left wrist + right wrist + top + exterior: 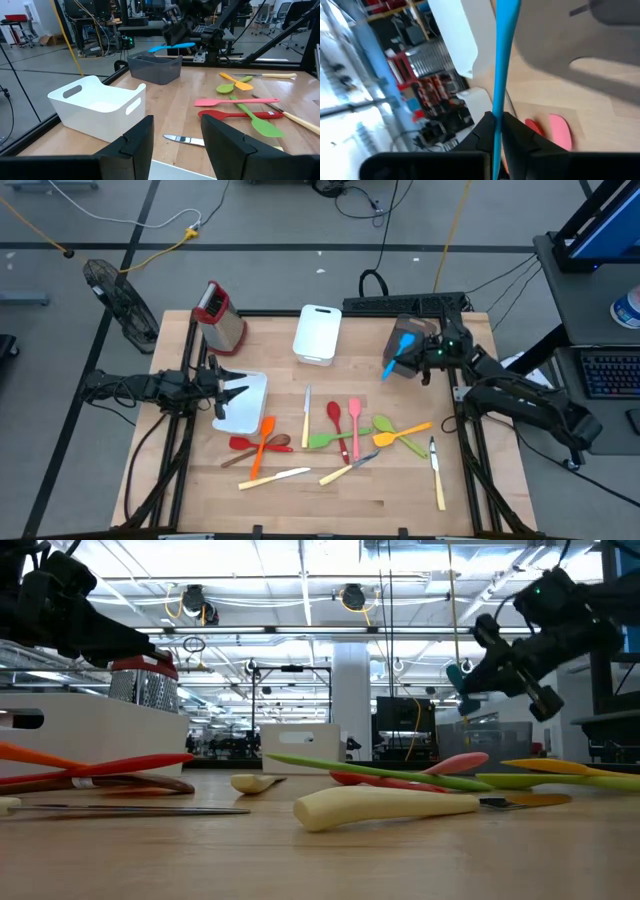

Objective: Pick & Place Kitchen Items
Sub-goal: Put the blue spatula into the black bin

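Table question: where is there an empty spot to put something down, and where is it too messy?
Bare wood lies along the table front edge below the cream-handled knives, and between the red-topped grater and the white tub. The middle is crowded: spoons and spatulas overlap there, from the orange spatula to the knife.

Blue spatula [401, 350]; grey bin [154, 68]; white tub [318, 333]; red-topped grater [216, 313]; green spoon [260, 123].
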